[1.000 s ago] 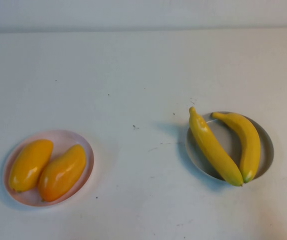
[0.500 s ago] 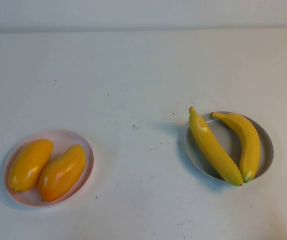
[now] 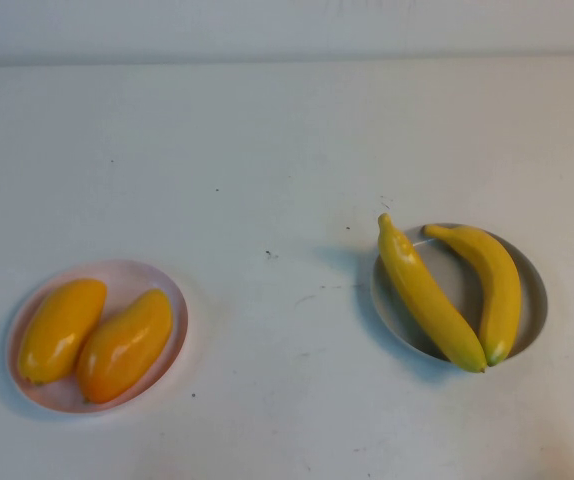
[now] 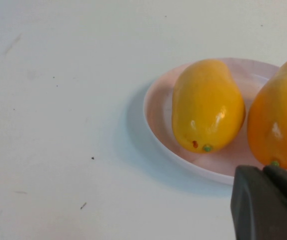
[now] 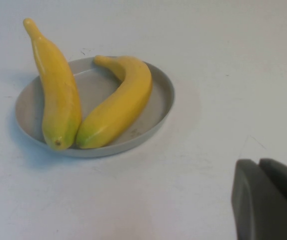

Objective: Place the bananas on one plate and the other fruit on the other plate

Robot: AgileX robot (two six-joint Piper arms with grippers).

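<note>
1. No change across the last second in the high view: fruit and plates sit exactly where they were, no arm enters the shot. Reads as sorting finished, arms pulled back.
2. Bananas (image 3: 447, 290): count 2, both on the grey plate (image 3: 534, 290) at right, green tips touching at the near end; the left one's stem pokes over the far rim.
3. Other fruit (image 3: 97, 335): count 2, side by side on the pink plate (image 3: 167, 290) at near left.
4. Plates: 2, well apart. Table (image 3: 287, 150) has only specks.
5. Left gripper (image 4: 271, 202): near the pink plate, holding nothing; closed.
6. Right gripper (image 5: 268, 200): near the grey plate, holding nothing; closed too.
</note>
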